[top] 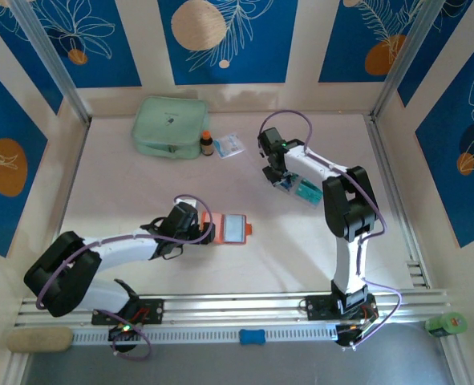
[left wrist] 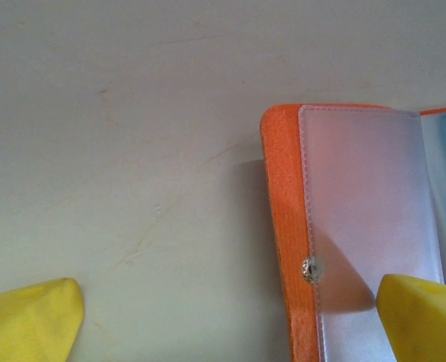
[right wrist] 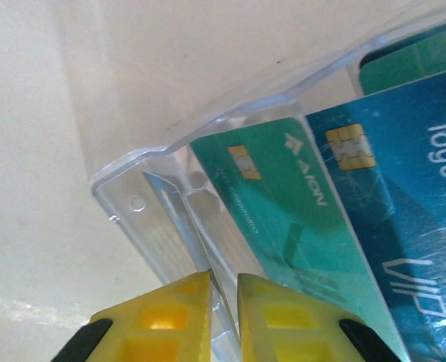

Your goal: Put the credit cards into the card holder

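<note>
Left gripper (left wrist: 229,320): wide open, astride card holder (left wrist: 287,226) edge.
Right gripper (right wrist: 224,302): closing on card standing on edge in clear tray (right wrist: 155,219) with credit cards (right wrist: 283,211), right of card holder.

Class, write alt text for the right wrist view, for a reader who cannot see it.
Yellow jaws of the right gripper close on a card seen edge-on in a clear plastic case. The case also holds a teal-green card and a blue card, each with a gold chip, over a pale table.

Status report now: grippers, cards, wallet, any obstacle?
Left gripper open at card holder, lying open. Right gripper closing on card in clear case; credit cards inside it. Nothing blocking.
</note>
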Robot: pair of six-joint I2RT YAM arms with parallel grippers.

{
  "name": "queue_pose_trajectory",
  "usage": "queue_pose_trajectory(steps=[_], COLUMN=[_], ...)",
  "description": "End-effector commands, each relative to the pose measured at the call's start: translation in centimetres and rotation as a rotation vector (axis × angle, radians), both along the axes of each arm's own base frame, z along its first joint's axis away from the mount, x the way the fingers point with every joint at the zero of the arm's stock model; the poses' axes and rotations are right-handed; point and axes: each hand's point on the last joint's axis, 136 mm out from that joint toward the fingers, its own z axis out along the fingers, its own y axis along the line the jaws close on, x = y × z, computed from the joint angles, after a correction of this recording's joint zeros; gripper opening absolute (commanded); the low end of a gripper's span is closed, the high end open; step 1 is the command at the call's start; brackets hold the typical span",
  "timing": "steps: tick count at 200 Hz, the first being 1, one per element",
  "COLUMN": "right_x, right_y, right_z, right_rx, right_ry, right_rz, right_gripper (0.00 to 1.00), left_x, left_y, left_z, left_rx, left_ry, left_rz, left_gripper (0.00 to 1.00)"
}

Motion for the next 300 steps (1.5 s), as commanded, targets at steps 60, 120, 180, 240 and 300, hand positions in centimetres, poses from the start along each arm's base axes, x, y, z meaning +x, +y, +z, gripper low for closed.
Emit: queue_pose_trajectory(steps=[60,120,180,240,300], right_x=[-1.2,-1.2,-4.7,-10.2,-13.2], right_y=[2.0,3.7,8.1,12.2,13.4], right_z=[1.8,6.1,10.6,10.7,7.1], right_rx=[0.019,0.057,0.405,0.983,1.273], right_ry=[-0.035,-0.138,-0.133,0.053,0.193], right_rz=[0.167,0.207,0.094,-0.115,-0.273], right_gripper=[0.04,0.00,0.00,0.00,0.00], left_x=[0.4,0.4,0.9,1.6,1.5], left_y=[-0.7,-0.7,-1.1,-1.1,-0.4], left_z=[0.1,0.9,2.3,3.0,2.0], left_rx=[-0.031,-0.041,-0.038,0.048,0.136], left_ry=[-0.001,-0.013,-0.036,-0.057,-0.039], left_rz=[-0.018,-0.018,-0.036,-0.095,-0.127], left_gripper=[1.00,1.00,1.00,1.00,1.00])
